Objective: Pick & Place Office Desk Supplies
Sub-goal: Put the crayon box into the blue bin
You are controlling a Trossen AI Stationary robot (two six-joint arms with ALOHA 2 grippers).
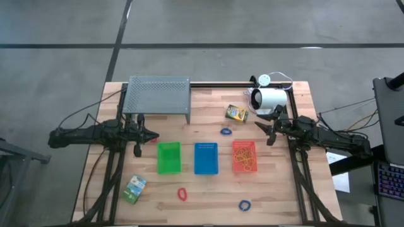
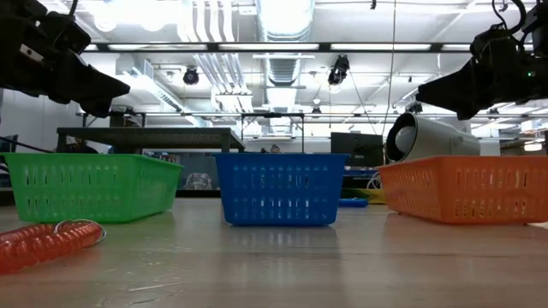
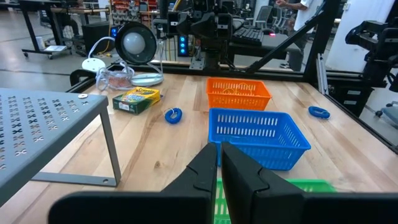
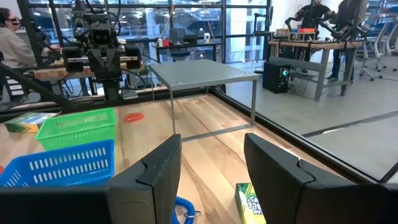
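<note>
One yellow-green crayon box (image 1: 236, 113) lies flat near the table's far edge, and another (image 1: 134, 188) near the left front corner. Blue loops (image 1: 226, 132) (image 1: 244, 205) and a red loop (image 1: 182, 193) lie on the wood. Orange rubber bands fill the orange tray (image 1: 244, 156). My left gripper (image 1: 150, 135) (image 3: 219, 167) hovers shut, left of the green tray (image 1: 168, 157). My right gripper (image 1: 264, 131) (image 4: 211, 174) hovers open above the table, just right of the far crayon box (image 4: 249, 202) and blue loop (image 4: 183, 208).
A blue tray (image 1: 206, 157) sits between the green and orange trays. The grey perforated rack (image 1: 158, 98) stands at the far left. The white lamp-like device (image 1: 270, 98) lies with its cables at the far right corner. Bare wood shows in front of the trays.
</note>
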